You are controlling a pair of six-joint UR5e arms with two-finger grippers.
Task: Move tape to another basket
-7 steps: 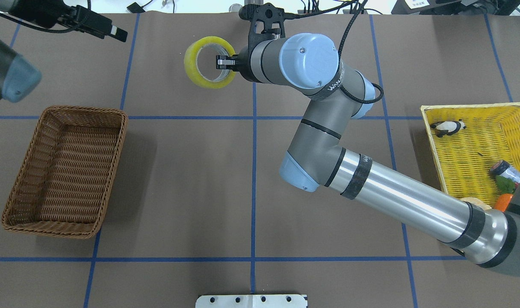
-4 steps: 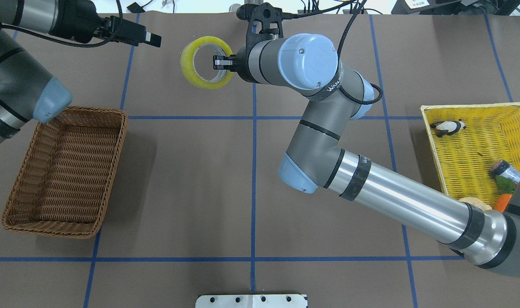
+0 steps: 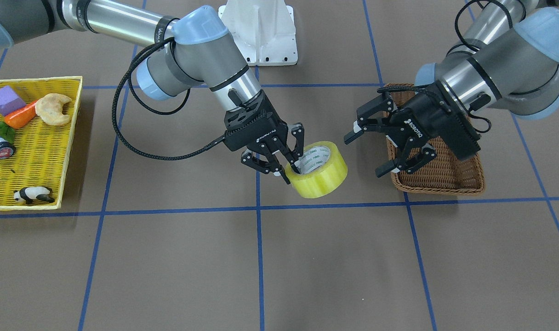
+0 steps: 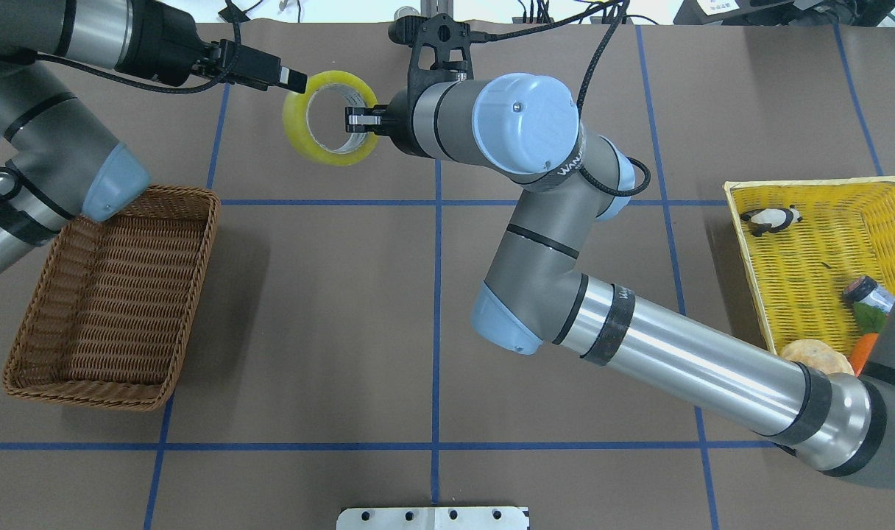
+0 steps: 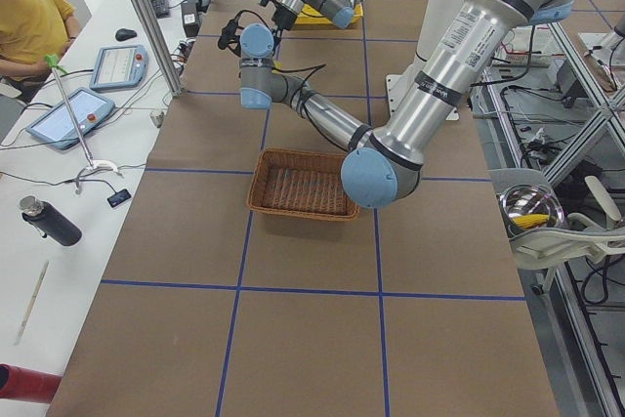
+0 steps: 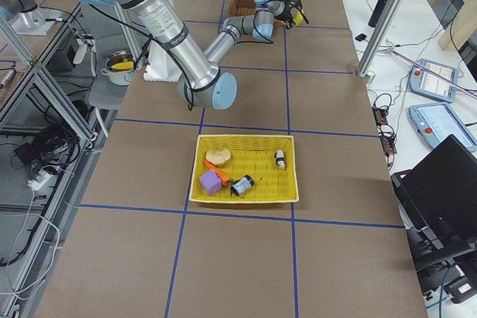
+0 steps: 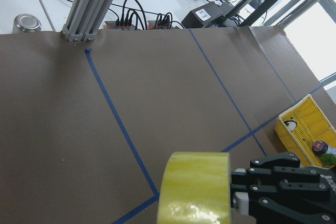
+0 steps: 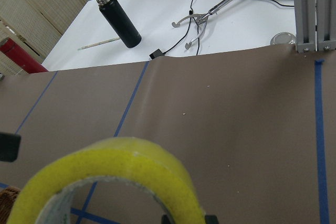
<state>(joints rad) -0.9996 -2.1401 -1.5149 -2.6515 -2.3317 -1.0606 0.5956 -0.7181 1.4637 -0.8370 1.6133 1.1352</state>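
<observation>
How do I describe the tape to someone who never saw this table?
On the brown table, find the wicker basket. Beside it the right gripper holds the tape, facing the open left gripper. Only it is a translucent yellow-green ring with white core.

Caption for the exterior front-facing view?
Right gripper grips the tape by its wall; open left gripper faces it, partly hiding the brown basket.

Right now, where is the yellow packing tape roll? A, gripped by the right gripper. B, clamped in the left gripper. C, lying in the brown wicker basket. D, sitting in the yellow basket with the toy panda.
A. The right gripper is shut on the wall of the tape roll, one finger inside the core, while the left gripper is open beside it.
</observation>
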